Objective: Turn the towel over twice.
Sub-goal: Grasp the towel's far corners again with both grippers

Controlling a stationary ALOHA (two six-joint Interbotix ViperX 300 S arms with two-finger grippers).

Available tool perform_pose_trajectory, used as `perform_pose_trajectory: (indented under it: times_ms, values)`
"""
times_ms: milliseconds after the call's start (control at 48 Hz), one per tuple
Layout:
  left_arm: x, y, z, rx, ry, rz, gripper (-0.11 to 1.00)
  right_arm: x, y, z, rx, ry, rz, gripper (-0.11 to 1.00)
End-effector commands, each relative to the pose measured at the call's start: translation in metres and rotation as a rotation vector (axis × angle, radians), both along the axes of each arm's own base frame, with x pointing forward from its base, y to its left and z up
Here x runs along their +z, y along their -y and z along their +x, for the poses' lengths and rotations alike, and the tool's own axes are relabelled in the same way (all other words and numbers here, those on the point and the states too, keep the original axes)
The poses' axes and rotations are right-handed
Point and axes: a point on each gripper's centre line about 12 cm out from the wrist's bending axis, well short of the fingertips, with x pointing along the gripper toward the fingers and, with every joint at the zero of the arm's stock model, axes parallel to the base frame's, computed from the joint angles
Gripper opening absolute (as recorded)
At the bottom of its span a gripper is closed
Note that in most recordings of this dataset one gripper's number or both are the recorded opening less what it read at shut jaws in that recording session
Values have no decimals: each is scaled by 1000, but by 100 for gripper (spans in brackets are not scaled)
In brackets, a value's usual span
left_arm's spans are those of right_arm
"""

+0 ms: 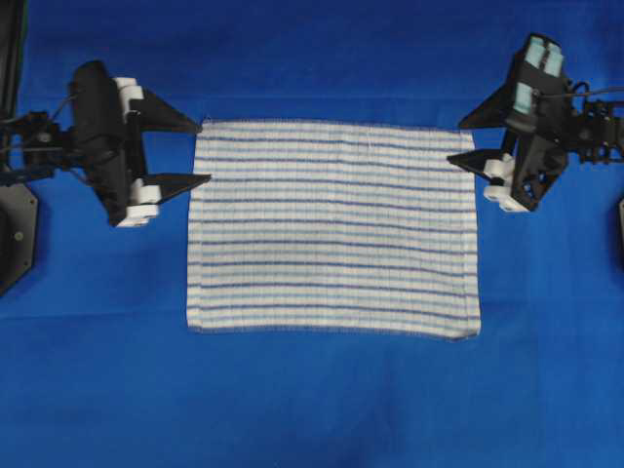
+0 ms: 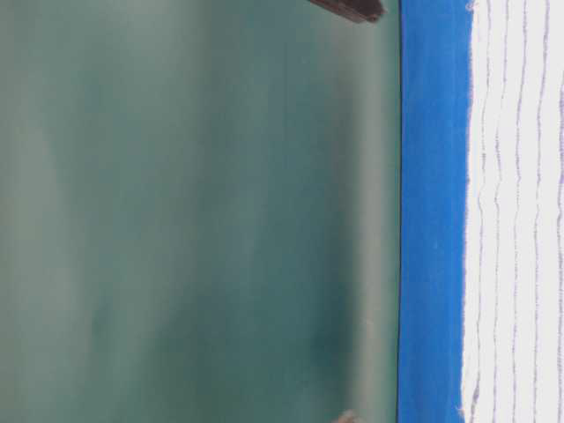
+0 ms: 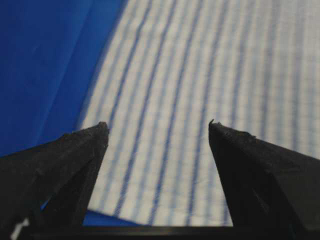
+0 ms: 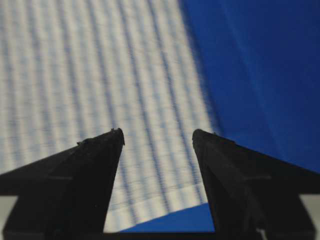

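Note:
The towel [image 1: 333,228] lies flat and spread out in the middle of the blue table covering, white with thin dark-blue and light-blue stripes. At its far left corner my left gripper [image 1: 202,151] is open, its fingertips level with the towel's left edge and nothing between them. My right gripper [image 1: 463,141] is open at the far right corner, also holding nothing. In the left wrist view the towel [image 3: 200,100] spreads ahead of the open gripper [image 3: 157,127]. The right wrist view shows the towel [image 4: 90,75] beyond the open gripper [image 4: 157,134]. The towel's far hem [image 2: 515,211] shows in the table-level view.
The blue table covering [image 1: 312,400] stretches round the towel on all sides. Both arms' black bodies sit at the far left [image 1: 93,136] and far right [image 1: 556,117] of the table. A green wall [image 2: 194,211] stands behind the table.

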Motion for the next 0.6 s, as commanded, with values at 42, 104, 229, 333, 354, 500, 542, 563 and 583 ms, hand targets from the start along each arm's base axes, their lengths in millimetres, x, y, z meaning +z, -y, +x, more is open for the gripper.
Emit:
perform_pose_trajectory:
  times_ms: [42,104,229,333,354,500,542,563,583]
  values:
    - [-16,-15,5,47,-35,-6,76,-15,16,5,-29,-16,5,62]
    - [-29,-23,5,76,-61,-14,76,-24,22,7,-34,-23,10,62]
    - [-43,-35,6,114,-79,-17,76,-41,32,10,-38,-35,16,62]
    - [-53,-43,8,134,-97,-16,76,-54,40,9,-56,-52,30,62]
    - [-54,-44,8,134,-101,-11,76,-57,42,8,-61,-58,34,62]
    - [-66,-53,10,140,-141,16,76,-74,50,7,-76,-96,50,62]
    - [-68,-55,11,142,-148,17,75,-77,51,6,-77,-105,52,62]
    - [-69,-56,11,146,-152,15,75,-77,51,7,-76,-107,51,62]
    - [-71,-57,11,149,-156,13,75,-78,51,7,-76,-110,53,62]
